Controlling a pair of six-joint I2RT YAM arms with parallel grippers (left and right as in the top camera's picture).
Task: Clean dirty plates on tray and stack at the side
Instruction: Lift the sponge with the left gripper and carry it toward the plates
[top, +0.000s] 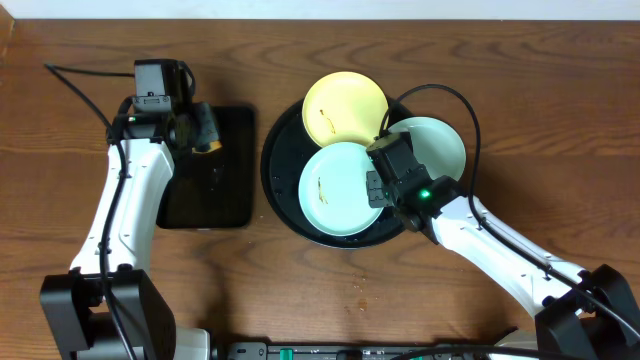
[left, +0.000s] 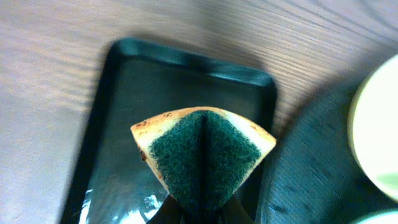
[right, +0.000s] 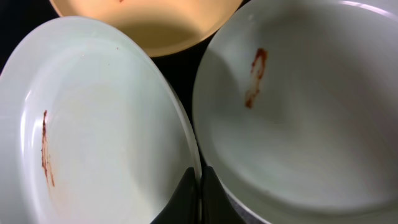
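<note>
The left gripper (top: 196, 126) hangs over the top end of the rectangular black tray (top: 215, 190), clenched on a yellow sponge (left: 202, 158) that is folded so its green scouring face bulges outward; the sponge is well apart from the plates. On the wooden table (top: 300, 290) to the right lies the round black tray (top: 283, 150), which bears all three plates unstacked. The pale yellow plate (top: 345, 108) lies at the far side; the front mint-green plate (top: 340, 190) lies nearest; the right mint-green plate (top: 435, 145) overhangs the tray's right rim. Each shows a brownish smear. The right gripper (right: 200, 186) is pinched tight on the front mint-green plate's right rim, where that rim overlaps the right mint-green plate.
</note>
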